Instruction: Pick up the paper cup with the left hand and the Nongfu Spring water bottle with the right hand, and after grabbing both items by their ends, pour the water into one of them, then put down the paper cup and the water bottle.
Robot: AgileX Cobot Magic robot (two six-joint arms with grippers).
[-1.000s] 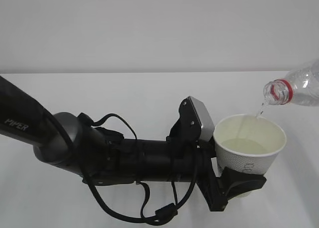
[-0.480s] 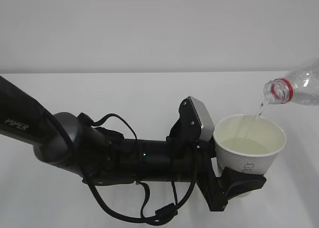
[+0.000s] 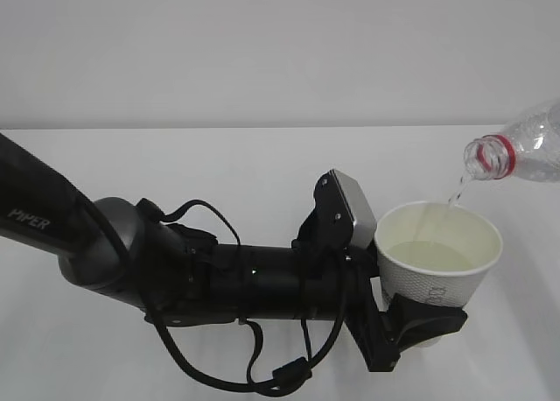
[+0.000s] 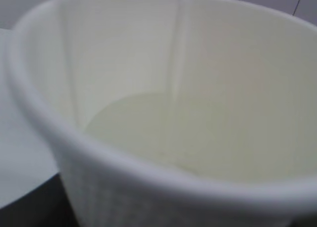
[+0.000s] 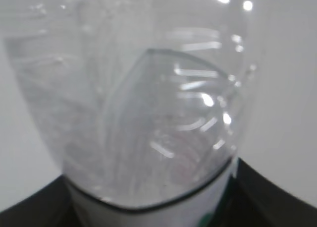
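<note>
Two items aloft, paper cup in left pincer, tilted bottle above.

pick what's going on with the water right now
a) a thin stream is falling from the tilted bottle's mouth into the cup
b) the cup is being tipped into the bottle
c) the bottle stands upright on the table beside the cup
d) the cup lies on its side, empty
a: the Nongfu Spring water bottle is tilted above the paper cup, and a thin stream of water drops from its mouth into the cup.
</note>
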